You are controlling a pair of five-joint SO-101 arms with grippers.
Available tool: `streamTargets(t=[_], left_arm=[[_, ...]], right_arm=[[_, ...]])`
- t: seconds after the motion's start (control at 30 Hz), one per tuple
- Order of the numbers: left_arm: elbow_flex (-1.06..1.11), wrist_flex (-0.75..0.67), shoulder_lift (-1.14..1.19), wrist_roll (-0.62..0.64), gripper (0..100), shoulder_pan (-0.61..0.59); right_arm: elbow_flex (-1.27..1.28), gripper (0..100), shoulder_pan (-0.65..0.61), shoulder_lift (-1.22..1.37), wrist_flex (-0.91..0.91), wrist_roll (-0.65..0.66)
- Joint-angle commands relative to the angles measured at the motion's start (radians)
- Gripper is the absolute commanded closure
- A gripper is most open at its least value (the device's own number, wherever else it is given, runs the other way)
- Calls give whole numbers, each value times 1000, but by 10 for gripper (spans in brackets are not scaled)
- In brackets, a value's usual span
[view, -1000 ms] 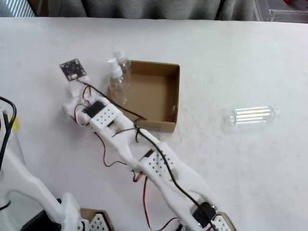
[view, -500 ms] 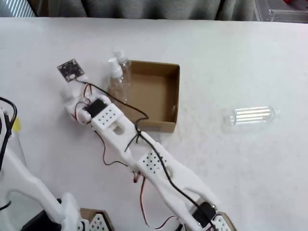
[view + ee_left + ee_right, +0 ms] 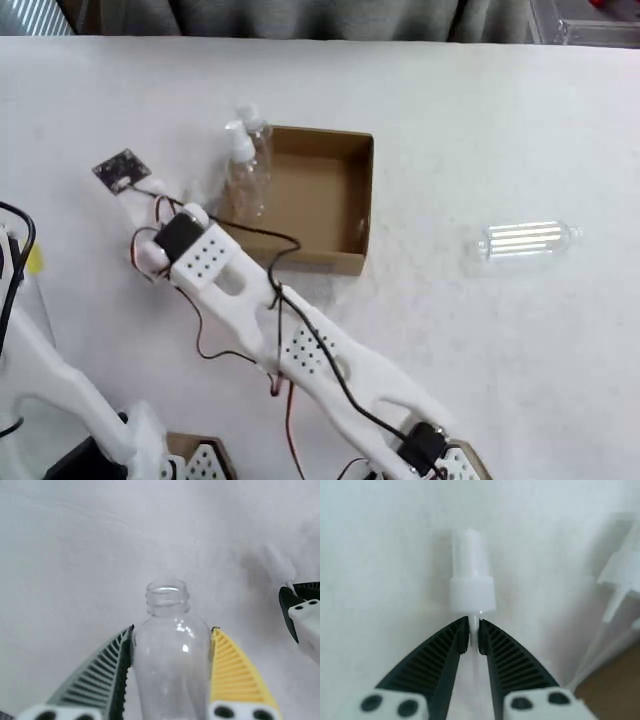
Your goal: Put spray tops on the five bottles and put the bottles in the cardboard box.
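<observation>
My left gripper [image 3: 172, 630] is shut on a clear bottle [image 3: 170, 650] with a bare threaded neck, one grey-green finger and one yellow finger [image 3: 232, 665] on either side. My right gripper [image 3: 474, 622] is shut on the thin tube of a white spray top [image 3: 472, 587], held over the white table. From above, the right arm's wrist [image 3: 185, 240] lies left of the cardboard box [image 3: 355, 262]. Two clear bottles with spray tops [image 3: 245, 170] stand at the box's left wall. Another clear bottle [image 3: 528, 240] lies on its side far to the right.
The left arm [image 3: 50, 380] rises along the table's left edge, its yellow finger [image 3: 35, 258] just showing. The capped bottles [image 3: 620, 580] and a box corner [image 3: 620, 695] are close beside my right gripper. The other arm's black finger [image 3: 300, 615] is near the held bottle.
The right arm has swung left and toward the front, away from the box, carrying the spray top. The left arm, the bottles and the box have stayed put.
</observation>
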Motion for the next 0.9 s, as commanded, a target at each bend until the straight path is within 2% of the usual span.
streamTargets(t=[0.0,0.07,0.2,0.27,0.53,0.87], left_arm=[[-18,0,-42,-9,959,5],[-18,0,-42,-9,959,5],[-18,0,-42,-9,959,5],[-18,0,-42,-9,959,5],[-18,5,-42,-9,959,-16],[-17,8,-42,-29,959,-47]], right_arm=[[-52,975,-2,-24,22,3],[-49,933,1,-24,27,3],[-34,765,-7,-22,28,12],[-25,727,-13,-22,22,48],[-21,817,-36,-22,-119,71],[-18,800,-31,5,-174,74]])
